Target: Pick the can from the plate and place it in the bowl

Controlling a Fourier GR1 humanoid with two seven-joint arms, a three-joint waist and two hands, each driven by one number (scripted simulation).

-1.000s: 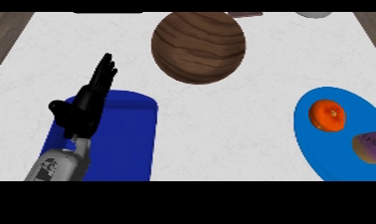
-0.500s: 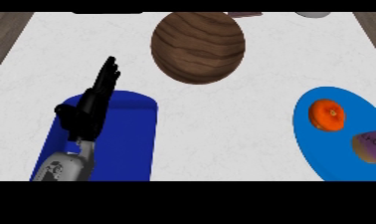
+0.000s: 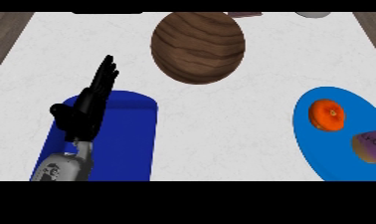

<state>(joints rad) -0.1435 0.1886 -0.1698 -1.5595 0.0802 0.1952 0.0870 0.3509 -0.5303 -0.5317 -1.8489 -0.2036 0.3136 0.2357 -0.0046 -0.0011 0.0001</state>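
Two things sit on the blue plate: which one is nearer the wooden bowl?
The orange can, toward the plate's far side; the purplish thing lies nearer the robot, cut off by the view's right edge.

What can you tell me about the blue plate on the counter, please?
The smooth round blue plate lies flat on the white marbled counter at the view's right, its right side cut off by the picture's edge. An orange can stands on its upper part, and a purplish object, partly cut off, rests at its right edge.
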